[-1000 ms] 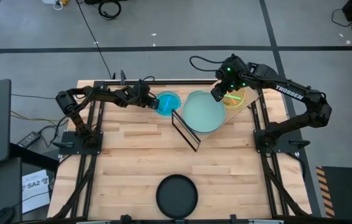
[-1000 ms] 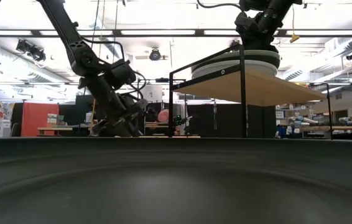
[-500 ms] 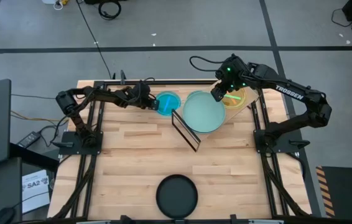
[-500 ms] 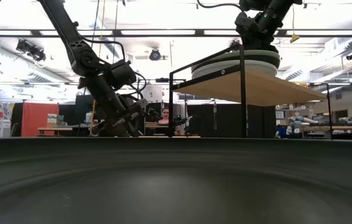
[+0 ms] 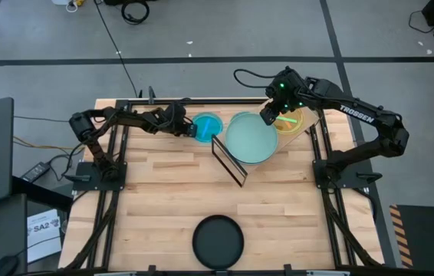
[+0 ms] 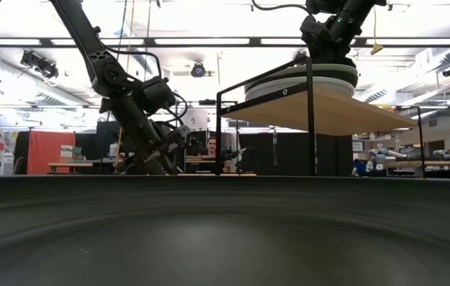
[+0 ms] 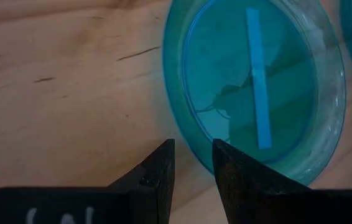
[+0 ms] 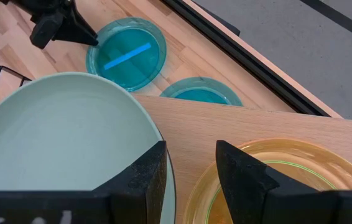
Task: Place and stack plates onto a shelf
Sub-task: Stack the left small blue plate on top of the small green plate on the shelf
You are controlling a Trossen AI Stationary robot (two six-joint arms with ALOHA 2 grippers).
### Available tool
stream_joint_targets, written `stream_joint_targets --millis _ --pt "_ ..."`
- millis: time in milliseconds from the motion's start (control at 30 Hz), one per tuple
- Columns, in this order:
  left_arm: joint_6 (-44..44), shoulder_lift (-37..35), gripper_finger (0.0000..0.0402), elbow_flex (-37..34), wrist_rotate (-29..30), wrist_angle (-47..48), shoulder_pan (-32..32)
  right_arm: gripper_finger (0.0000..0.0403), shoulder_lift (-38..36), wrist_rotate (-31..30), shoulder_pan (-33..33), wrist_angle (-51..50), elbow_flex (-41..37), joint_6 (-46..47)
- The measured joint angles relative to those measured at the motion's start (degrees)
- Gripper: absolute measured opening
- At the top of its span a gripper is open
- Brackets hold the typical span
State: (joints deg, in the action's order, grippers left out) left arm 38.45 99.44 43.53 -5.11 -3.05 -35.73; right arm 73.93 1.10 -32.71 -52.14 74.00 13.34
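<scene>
Wooden planks make the surface (image 5: 171, 192), with grey floor around it. At the far side stands the shelf (image 5: 306, 126), a light board on a thin black wire frame. On it lies a large mint green plate (image 5: 251, 139), and beside it, toward the right arm, an orange plate (image 8: 275, 177) with a lime green strip inside it, as far as I can see.

The left hand (image 7: 191, 162) is low over the surface at the rim of a light blue plate (image 7: 257, 81), which lies flat on the planks just left of the shelf. Its two fingers stand a little apart, with a narrow gap between them, and they hold nothing; the tips are at the near edge of the plate. A second blue plate (image 8: 201, 92) lies partly under the shelf board.

The right hand (image 8: 191, 165) hangs above the shelf, over the place where the mint green plate and the orange plate meet. Its fingers are apart and empty.

A black plate (image 5: 218, 239) lies alone at the near edge of the surface, well apart from both arms.
</scene>
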Motion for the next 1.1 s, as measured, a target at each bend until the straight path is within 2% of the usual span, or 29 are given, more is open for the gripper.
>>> stream_joint_targets --millis 167,600,1100 --pt "0.0 0.0 0.011 0.0 0.0 -0.02 -0.07 0.0145 0.0 0.0 0.02 0.0 0.0 -0.02" --pt "-0.02 0.0 0.0053 0.02 0.07 -0.07 -0.09 0.0145 0.0 0.0 0.02 0.0 0.0 -0.02" --pt "-0.09 0.0 0.0009 0.04 0.88 -0.21 -0.09 0.0145 0.0 0.0 0.01 0.0 0.0 -0.02"
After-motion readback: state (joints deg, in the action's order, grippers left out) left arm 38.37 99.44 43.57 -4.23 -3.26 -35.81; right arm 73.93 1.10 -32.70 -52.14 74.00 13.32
